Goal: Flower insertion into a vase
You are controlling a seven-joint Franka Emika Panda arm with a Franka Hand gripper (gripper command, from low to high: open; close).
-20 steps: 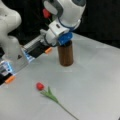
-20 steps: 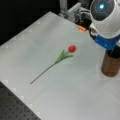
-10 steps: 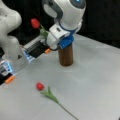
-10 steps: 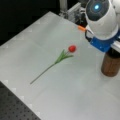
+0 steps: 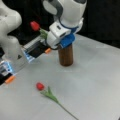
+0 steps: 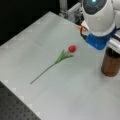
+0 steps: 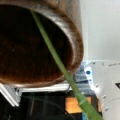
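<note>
Gripper [image 5: 65, 41] sits directly over the vase [image 5: 66, 55], its jaws hidden, grip state unclear; one flower's stem [image 7: 53, 55] slants into vase mouth. Second flower [image 6: 58, 58] lies apart from vase on worktop [image 6: 62, 90].

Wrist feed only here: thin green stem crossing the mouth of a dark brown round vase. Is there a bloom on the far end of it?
Observer: Yes. A red bud tops that stem, up beside the gripper, above the dark brown cylindrical vase.
Operator: Any other flower out there?
Observer: One red-budded, green-stemmed flower lies flat on the white table, apart from the vase.
Operator: Vase upright?
Observer: Upright on the table in both front views.
</note>
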